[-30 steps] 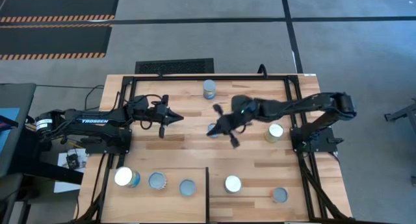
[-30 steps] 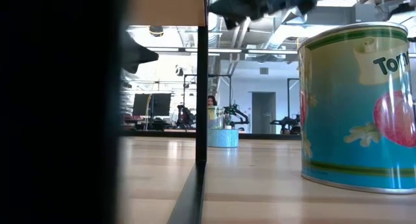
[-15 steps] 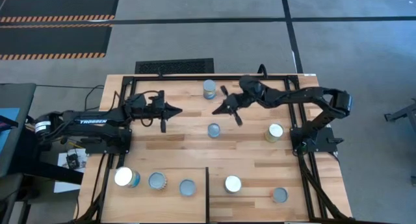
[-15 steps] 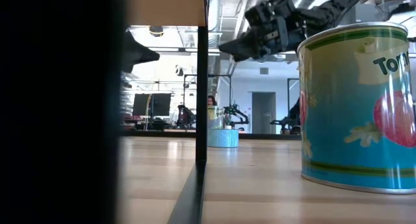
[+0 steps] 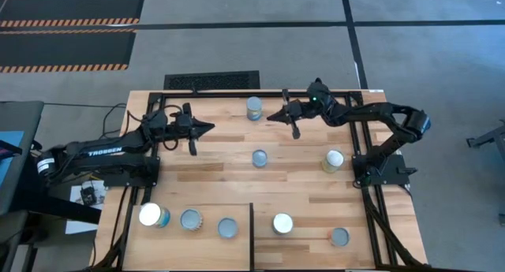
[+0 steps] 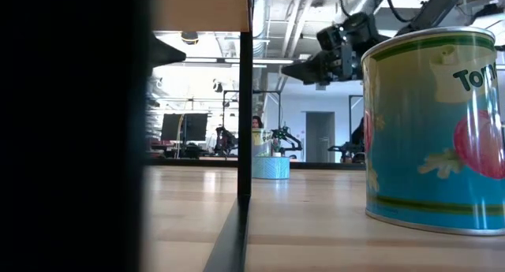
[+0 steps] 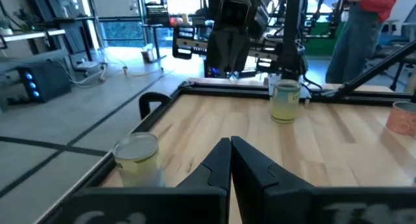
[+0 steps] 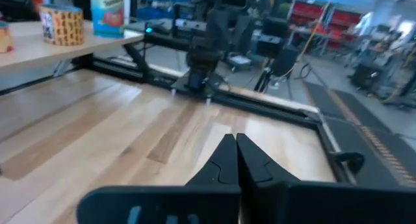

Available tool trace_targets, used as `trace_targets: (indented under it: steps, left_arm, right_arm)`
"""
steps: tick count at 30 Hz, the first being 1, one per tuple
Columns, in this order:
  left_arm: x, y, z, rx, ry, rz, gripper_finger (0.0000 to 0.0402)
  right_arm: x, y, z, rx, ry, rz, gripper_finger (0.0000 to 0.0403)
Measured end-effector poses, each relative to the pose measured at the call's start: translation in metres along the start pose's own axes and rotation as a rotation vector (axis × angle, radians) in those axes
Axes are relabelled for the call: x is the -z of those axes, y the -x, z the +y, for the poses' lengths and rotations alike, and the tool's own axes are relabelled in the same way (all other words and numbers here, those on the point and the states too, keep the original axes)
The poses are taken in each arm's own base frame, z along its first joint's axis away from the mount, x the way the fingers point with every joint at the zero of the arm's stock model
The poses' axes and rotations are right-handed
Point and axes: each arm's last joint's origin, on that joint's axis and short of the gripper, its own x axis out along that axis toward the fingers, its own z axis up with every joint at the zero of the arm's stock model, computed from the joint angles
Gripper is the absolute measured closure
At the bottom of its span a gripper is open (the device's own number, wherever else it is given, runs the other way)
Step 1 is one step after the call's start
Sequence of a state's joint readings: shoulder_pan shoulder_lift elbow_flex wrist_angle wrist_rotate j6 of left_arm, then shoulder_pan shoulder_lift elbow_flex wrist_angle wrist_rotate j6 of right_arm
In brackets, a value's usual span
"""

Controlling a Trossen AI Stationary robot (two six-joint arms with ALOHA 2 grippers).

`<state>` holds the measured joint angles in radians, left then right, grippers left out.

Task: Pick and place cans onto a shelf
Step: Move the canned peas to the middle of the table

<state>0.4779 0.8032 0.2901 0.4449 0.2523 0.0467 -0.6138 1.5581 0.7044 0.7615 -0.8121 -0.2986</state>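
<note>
My right gripper (image 5: 282, 116) hangs with fingers pressed together and empty — the upright can (image 5: 254, 108) at the table's far edge sits just ahead of its tip, probably nearer than to my likewise closed left gripper (image 5: 207, 128).

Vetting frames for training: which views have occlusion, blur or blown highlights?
Low view: left third is blocked by a black out-of-focus mass, and the near can fills the right side; windows behind are blown out. Left wrist view: the near can is soft, with bright window glare behind. Right wrist view: the background is blurred. High view: even light, sharp.
</note>
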Motion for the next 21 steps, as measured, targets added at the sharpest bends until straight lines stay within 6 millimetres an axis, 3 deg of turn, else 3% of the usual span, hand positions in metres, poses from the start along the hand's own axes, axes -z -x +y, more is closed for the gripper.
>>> trace_targets:
  steps: [7, 15, 21]
  left_arm:
    - [-0.003, 0.002, 0.007, -0.095, -0.014, -0.022, 0.0402]
    - [-0.004, 0.004, 0.011, -0.046, -0.012, -0.04, 0.0401]
    - [-0.004, 0.004, 0.013, -0.076, -0.012, -0.043, 0.0401]
  right_arm:
    - [0.007, 0.016, -0.003, 0.062, -0.037, -0.041, 0.0402]
    - [0.009, 0.019, 0.002, 0.082, -0.04, -0.068, 0.0401]
    - [0.011, 0.034, -0.003, 0.149, -0.054, -0.115, 0.0402]
